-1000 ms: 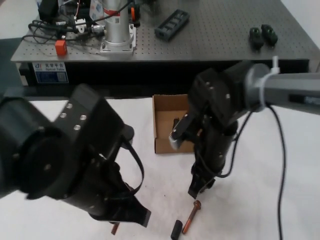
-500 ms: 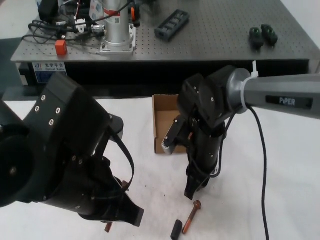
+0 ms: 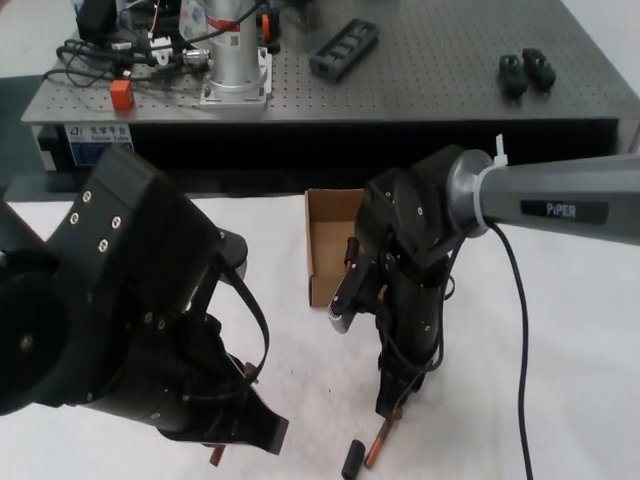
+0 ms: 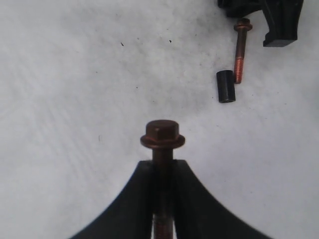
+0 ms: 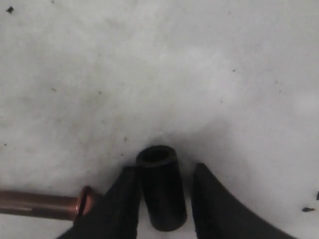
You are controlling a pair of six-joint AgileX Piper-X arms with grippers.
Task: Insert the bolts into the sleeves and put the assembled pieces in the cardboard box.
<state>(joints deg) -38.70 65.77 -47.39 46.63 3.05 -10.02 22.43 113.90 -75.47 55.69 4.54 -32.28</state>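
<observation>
My left gripper (image 4: 163, 167) is shut on a copper bolt (image 4: 162, 137), whose hex head pokes out past the fingertips; it hangs low over the white mat at the front left (image 3: 235, 445). My right gripper (image 5: 164, 172) is open around a black sleeve (image 5: 160, 186), open end outward, on the mat (image 3: 392, 405). Right beside it lies a loose copper bolt (image 3: 380, 445) (image 4: 239, 55) (image 5: 40, 205). A loose black sleeve (image 3: 352, 460) (image 4: 225, 86) rests by that bolt's threaded end. The cardboard box (image 3: 325, 205) stands behind the right arm, dark pieces inside.
Behind the mat runs a perforated metal bench (image 3: 430, 70) carrying a metal post (image 3: 237, 60), a black slotted tray (image 3: 343, 47), an orange block (image 3: 121, 95) and two dark parts (image 3: 525, 70). White mat lies open to the right of the right arm.
The right arm has come down and slightly left, its fingertips now just above the loose bolt's head. The left arm shifted between the first two frames, then held still with its bolt.
</observation>
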